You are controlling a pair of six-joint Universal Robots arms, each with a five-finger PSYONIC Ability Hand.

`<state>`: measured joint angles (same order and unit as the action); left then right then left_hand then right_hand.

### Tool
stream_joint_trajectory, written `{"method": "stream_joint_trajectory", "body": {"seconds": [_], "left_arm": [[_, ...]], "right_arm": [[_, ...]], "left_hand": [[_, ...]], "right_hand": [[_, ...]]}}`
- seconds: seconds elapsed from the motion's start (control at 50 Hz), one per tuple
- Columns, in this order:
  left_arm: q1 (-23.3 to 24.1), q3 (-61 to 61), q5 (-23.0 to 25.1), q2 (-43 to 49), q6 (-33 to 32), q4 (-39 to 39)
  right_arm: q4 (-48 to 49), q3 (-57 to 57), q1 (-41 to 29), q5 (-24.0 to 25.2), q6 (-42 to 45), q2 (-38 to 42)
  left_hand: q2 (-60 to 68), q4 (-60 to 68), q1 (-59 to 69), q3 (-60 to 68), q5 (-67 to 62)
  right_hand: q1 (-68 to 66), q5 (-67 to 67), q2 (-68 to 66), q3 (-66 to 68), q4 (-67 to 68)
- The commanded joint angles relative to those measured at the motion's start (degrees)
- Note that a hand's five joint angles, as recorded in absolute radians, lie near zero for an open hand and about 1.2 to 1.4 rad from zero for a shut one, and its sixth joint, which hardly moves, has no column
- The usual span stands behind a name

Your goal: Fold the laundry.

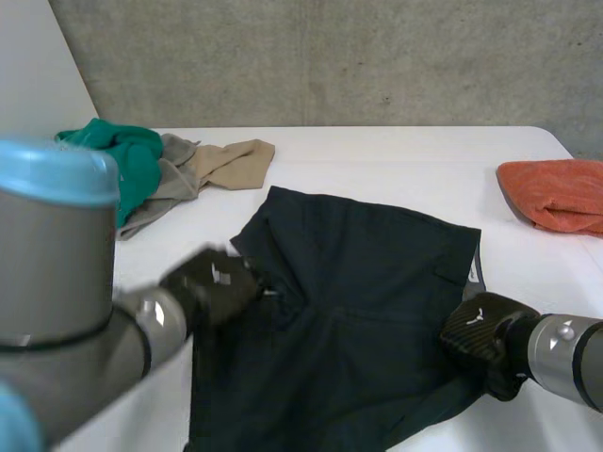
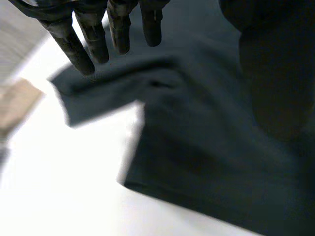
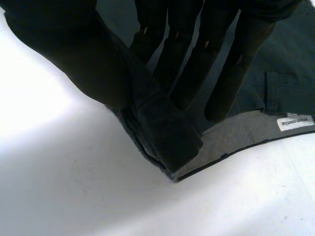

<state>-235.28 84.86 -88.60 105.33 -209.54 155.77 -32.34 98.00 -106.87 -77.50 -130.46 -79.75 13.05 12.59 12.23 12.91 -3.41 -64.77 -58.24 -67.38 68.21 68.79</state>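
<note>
A dark pair of shorts point(image 1: 358, 311) lies spread on the white table point(image 1: 396, 160). My left hand point(image 1: 212, 282) hovers over the garment's left edge, near a notch in the cloth. In the left wrist view its fingers point(image 2: 93, 39) are straight and apart above the dark cloth point(image 2: 206, 137), holding nothing. My right hand point(image 1: 480, 337) is at the garment's right edge by the waistband. In the right wrist view its fingers point(image 3: 187, 64) and thumb pinch a folded-over corner of the waistband point(image 3: 167, 130). A white label point(image 3: 294, 122) shows on the grey inner band beside it.
A pile of green point(image 1: 122, 160), grey point(image 1: 165, 193) and beige cloth point(image 1: 231, 162) lies at the back left. An orange towel point(image 1: 556, 193) sits at the right edge of the table. A concrete wall stands behind the table.
</note>
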Motion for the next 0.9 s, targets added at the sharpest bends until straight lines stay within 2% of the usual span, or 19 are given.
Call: {"method": "stream_joint_trajectory", "body": {"seconds": [0.02,0.08,0.16,0.3,0.44,0.54,0.6,0.66,0.68,0.74,0.82,0.88,0.9], "left_arm": [[-6.8,-8.4,6.7,9.9,-1.9,13.5],[-8.3,-14.3,10.4,16.6,-2.4,15.2],[-9.2,-23.5,12.6,25.0,-3.0,13.9],[-11.0,-37.9,12.0,36.9,-5.7,6.7],[-10.7,-44.2,14.2,42.2,-8.2,4.7],[-10.2,-46.2,13.5,44.3,-8.9,4.9],[-9.9,-46.9,13.1,44.9,-9.4,5.2],[-9.3,-47.6,12.2,45.4,-10.4,5.2],[-9.2,-47.6,11.7,45.4,-11.0,5.2],[-8.8,-47.2,10.4,45.4,-11.2,5.1],[-8.2,-46.7,7.7,44.9,-11.5,4.1],[-8.7,-45.8,1.7,42.3,-11.2,2.7],[-9.2,-44.8,-1.7,40.8,-10.8,2.6]], "right_arm": [[5.7,1.3,-0.6,-0.4,-3.7,0.6],[7.5,1.6,-1.0,-0.5,-5.0,0.7],[9.3,2.0,-1.2,-1.2,-6.3,1.0],[11.9,3.2,-1.5,-2.2,-7.4,1.1],[13.5,3.9,-1.4,-2.2,-7.4,1.4],[14.0,4.5,-1.5,-2.2,-7.4,1.4],[14.2,4.7,-1.6,-2.2,-7.4,1.4],[14.5,4.8,-1.6,-2.2,-7.3,1.4],[14.6,4.8,-1.6,-2.2,-7.2,1.4],[14.6,4.8,-1.5,-2.2,-7.2,1.4],[14.8,4.8,-1.4,-2.2,-7.2,1.4],[14.8,4.9,-1.6,-2.2,-7.2,1.4],[14.8,5.0,-1.6,-2.3,-7.2,1.2]], "left_hand": [[11.8,12.2,12.6,11.9,-11.4],[22.5,23.0,23.3,22.7,-22.2],[27.7,28.2,28.6,27.9,-27.4],[33.7,34.1,34.5,33.8,-33.3],[31.1,31.6,32.0,31.3,-30.8],[17.9,18.4,18.7,18.0,-17.5],[18.7,19.1,19.5,18.8,-18.3],[34.9,35.4,35.8,35.1,-34.6],[49.0,49.5,49.8,49.1,-48.6],[66.6,67.0,67.4,66.7,-66.2],[66.9,67.4,67.8,67.1,-66.6],[66.9,67.4,67.8,67.1,-66.6],[66.9,67.4,67.8,67.1,-66.6]], "right_hand": [[-15.2,-11.8,-12.6,11.8,11.2],[-15.2,-11.8,-12.6,11.8,11.2],[-15.2,-11.8,-12.6,11.8,11.2],[-15.2,-11.8,-12.6,11.8,11.2],[-15.2,-11.8,-12.6,11.8,11.2],[-15.2,-11.8,-12.6,11.8,11.2],[-15.2,-11.8,-12.6,11.8,11.2],[-15.2,-11.8,-12.6,11.8,11.2],[-15.2,-11.8,-12.6,11.8,11.2],[-15.2,-11.8,-12.6,11.8,11.2],[-15.2,-11.8,-12.6,11.8,11.2],[-15.2,-11.8,-12.6,11.8,11.2],[-15.2,-11.8,-12.6,11.8,11.2]]}}
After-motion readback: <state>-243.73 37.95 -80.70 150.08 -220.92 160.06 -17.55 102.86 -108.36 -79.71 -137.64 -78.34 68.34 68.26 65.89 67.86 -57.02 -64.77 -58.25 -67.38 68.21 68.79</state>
